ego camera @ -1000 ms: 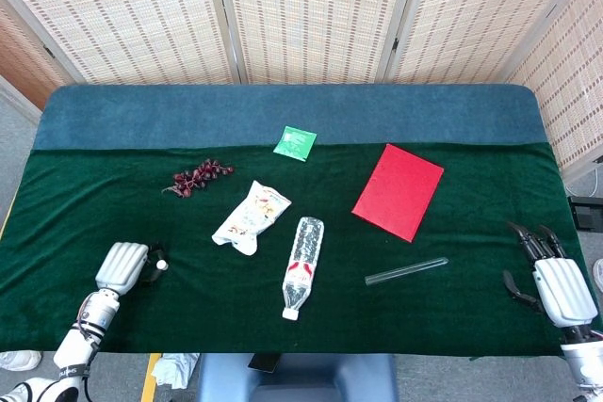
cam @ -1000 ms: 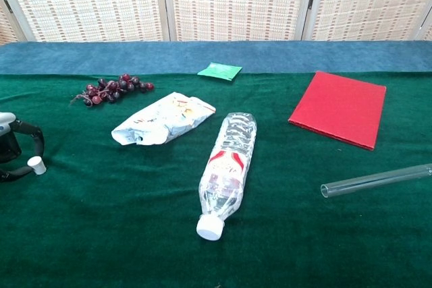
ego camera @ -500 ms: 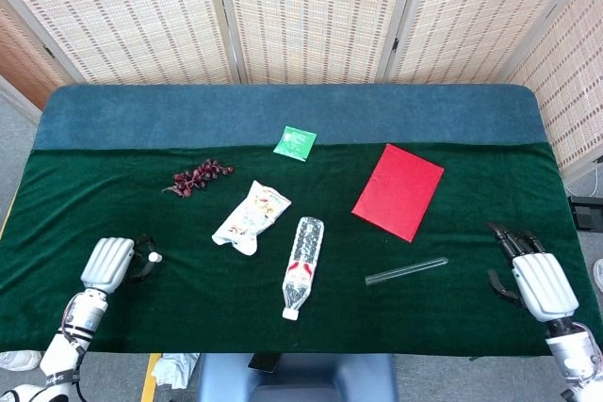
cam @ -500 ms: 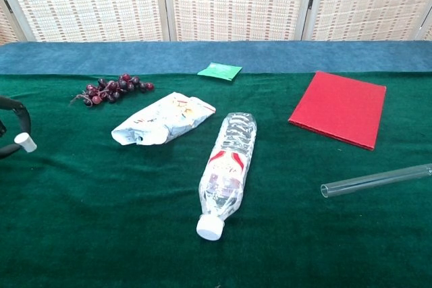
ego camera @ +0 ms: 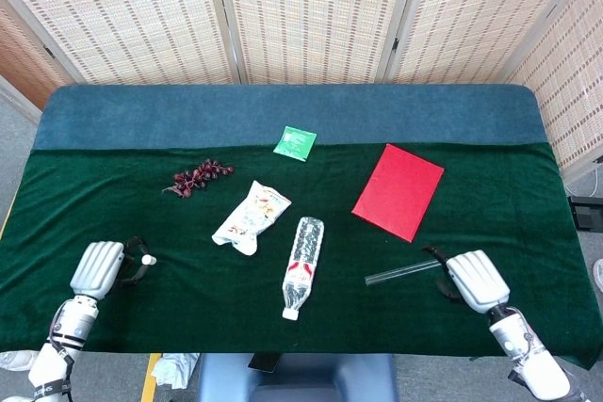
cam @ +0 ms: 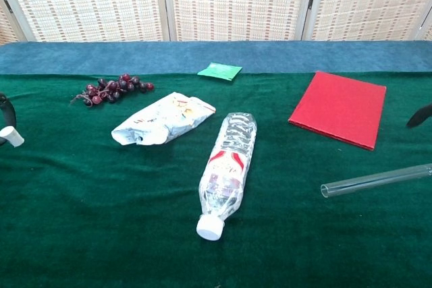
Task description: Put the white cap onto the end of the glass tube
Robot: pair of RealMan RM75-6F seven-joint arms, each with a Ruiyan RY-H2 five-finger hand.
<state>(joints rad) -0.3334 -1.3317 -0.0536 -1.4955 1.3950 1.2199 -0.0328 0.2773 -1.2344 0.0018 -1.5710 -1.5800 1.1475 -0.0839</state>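
Observation:
My left hand [ego camera: 97,267] hovers at the table's front left and pinches the small white cap [ego camera: 149,259] between its dark fingertips. The chest view catches that cap [cam: 11,136] at its far left edge. The glass tube [ego camera: 406,271] lies flat on the green cloth at the front right, its open end toward the bottle. In the chest view the tube [cam: 378,179] runs off the right edge. My right hand [ego camera: 476,280] is just right of the tube's far end, fingers apart and holding nothing; whether it touches the tube is unclear.
A plastic bottle [ego camera: 301,265] lies between the two hands, cap toward the front edge. A snack bag [ego camera: 251,217], grapes [ego camera: 198,176], a green packet [ego camera: 295,142] and a red notebook [ego camera: 398,191] sit further back.
My right hand swung in from the far right edge to the tube's right end. My left hand rose with the cap still pinched.

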